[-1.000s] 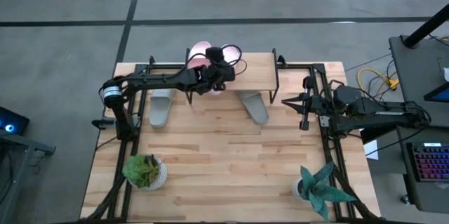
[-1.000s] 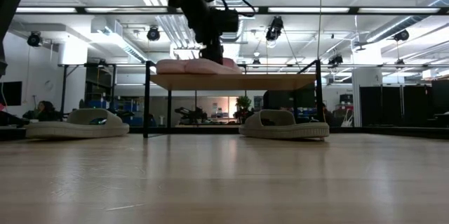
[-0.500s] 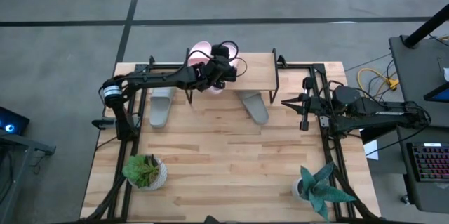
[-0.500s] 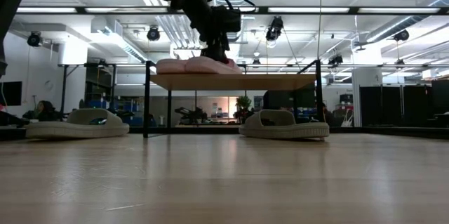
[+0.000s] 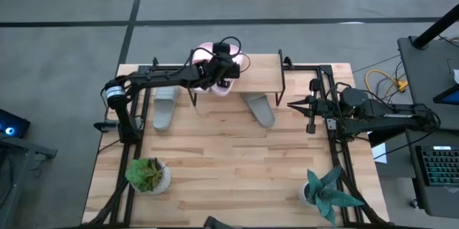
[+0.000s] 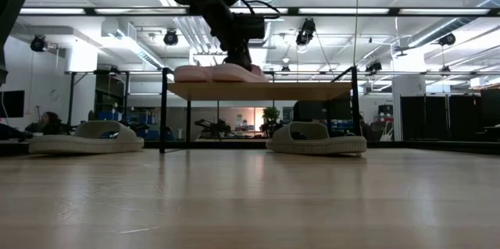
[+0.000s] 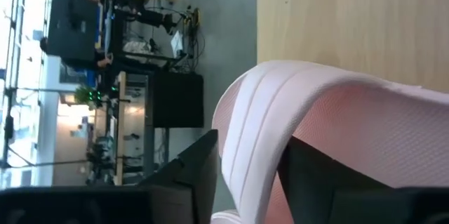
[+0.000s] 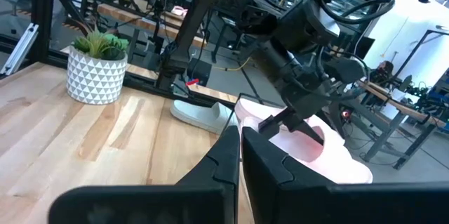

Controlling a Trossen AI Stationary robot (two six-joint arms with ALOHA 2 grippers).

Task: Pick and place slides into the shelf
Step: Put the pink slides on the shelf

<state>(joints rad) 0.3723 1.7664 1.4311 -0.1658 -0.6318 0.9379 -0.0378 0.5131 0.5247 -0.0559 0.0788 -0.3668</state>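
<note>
Slides in pink (image 5: 215,67) lie on the shelf (image 5: 258,75) near the top centre of the high view, and the ribbed strap of one (image 7: 280,112) is seen between the left gripper's (image 5: 224,69) closing dark fingers (image 7: 193,171). Soft moulded foam is suggested by the strap. Two grey slides (image 5: 166,108) (image 5: 259,108) rest on the table (image 5: 229,164) below. The right gripper (image 5: 310,114) is held shut at the right edge.
</note>
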